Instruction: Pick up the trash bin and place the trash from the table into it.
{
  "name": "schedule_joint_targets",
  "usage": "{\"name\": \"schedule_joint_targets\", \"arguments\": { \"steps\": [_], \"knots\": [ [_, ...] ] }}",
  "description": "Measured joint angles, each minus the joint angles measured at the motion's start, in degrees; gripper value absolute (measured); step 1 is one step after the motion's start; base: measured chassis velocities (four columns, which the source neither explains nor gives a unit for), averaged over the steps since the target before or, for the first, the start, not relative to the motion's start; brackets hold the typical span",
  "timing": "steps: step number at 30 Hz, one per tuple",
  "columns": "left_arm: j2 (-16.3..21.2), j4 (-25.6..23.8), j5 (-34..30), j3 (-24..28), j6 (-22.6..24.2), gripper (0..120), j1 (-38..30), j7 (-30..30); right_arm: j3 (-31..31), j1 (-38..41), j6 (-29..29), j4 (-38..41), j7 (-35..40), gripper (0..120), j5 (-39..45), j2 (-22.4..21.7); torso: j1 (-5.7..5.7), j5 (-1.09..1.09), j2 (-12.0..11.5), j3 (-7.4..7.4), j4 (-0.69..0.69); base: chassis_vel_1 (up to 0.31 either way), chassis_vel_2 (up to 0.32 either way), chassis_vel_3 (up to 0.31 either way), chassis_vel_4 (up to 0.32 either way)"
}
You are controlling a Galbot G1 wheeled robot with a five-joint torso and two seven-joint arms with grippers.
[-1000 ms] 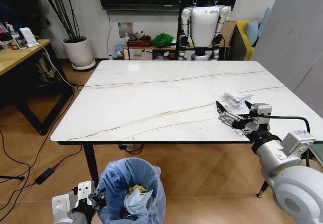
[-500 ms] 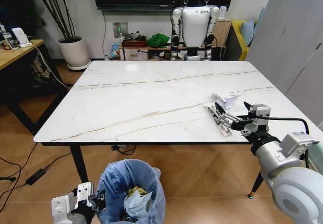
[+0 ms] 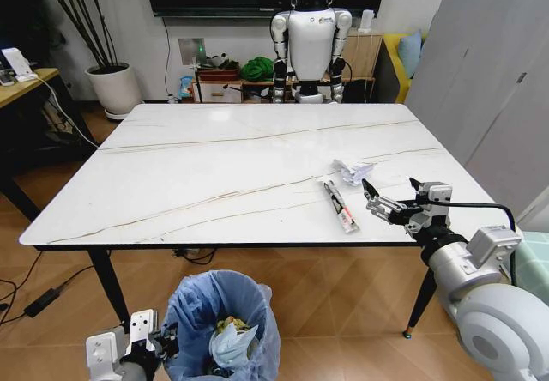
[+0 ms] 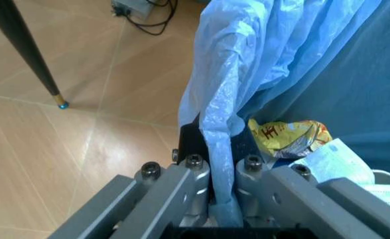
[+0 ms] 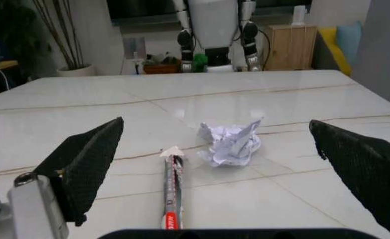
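While my right gripper [image 3: 383,208] hangs spread wide over the table's [image 3: 214,175] near edge, the wrapper [image 3: 340,206] and paper [image 3: 352,172] lie just ahead of it — farther off than a second ago — and my left gripper [image 3: 159,343] pinches the bin's [image 3: 225,312] bag rim.

The bench [image 3: 214,175] is seen from the head, high and looking down. Its top [image 5: 202,107] is skimmed low by the right wrist view; both share the crumpled white paper [image 3: 351,172]. The trash bin [image 4: 281,74] is seen close by the left wrist.
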Motion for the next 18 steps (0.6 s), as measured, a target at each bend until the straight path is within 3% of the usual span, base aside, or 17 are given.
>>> {"name": "schedule_joint_targets", "arguments": {
  "steps": [9,18],
  "knots": [
    [0.01,0.0,-0.02,-0.1,0.0,0,-0.01,0.01,-0.89,0.07,0.59,-0.74,-0.25,100,-1.12,-0.19,0.0,-0.01,0.0,0.0,-0.01,-0.146,-0.131,0.135,0.134],
    [0.07,0.0,0.13,0.24,0.0,0,-0.06,0.09,-10.21,-0.03,0.16,-1.96,3.32,100,-1.49,-0.41,0.0,-0.02,0.0,0.0,-0.01,-0.032,-0.035,0.041,0.022]
  ]
}}
